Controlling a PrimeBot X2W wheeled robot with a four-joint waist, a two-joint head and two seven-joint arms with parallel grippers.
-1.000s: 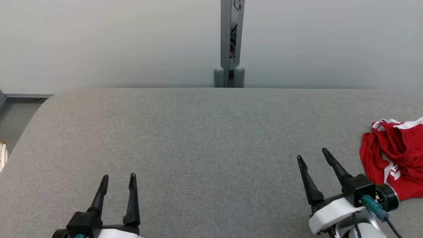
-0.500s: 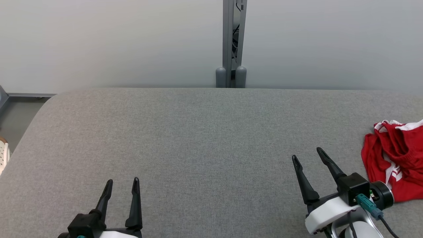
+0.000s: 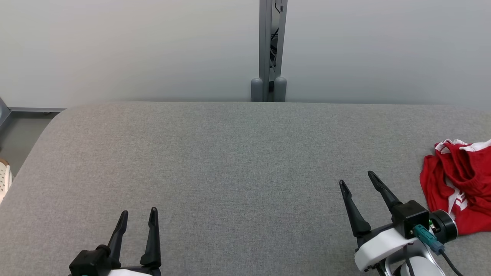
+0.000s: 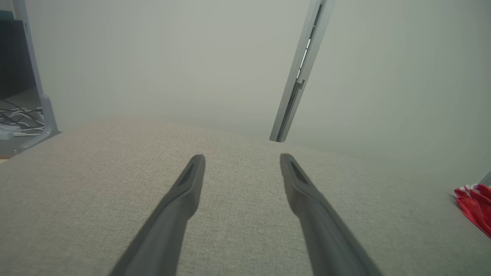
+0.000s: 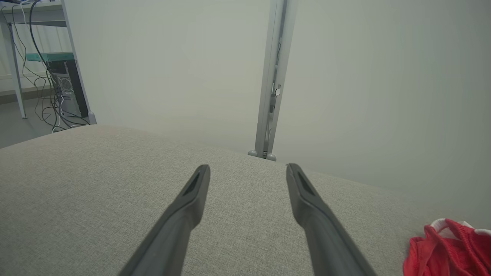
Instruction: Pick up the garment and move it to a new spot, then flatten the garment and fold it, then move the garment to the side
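Sinking slightly toward the bottom edge of the head view, the left fingers [image 3: 152, 234] are standing apart with nothing between them, hovering over bare grey cloth at the lower left of the desk [image 3: 245, 153]; a second ago they were showing a little higher. Across the middle, the desk is lying bare up to a grey upright post [image 3: 268, 50] at its far edge. That post and the rest of the scene are sitting slightly further right than a second ago, which suggests the camera is turning, not the things. At the lower right, the right fingers [image 3: 353, 211] are also spread wide and holding nothing. They are angling up and to the left, and are sitting a touch further from the cloth than before. Beyond them, at the far right edge and partly cut off, the red garment [image 3: 460, 184] with white trim is lying bunched on the desk, neither flat nor neatly folded. Neither arm is closing in on it, so these small drifts are bringing the task no nearer.
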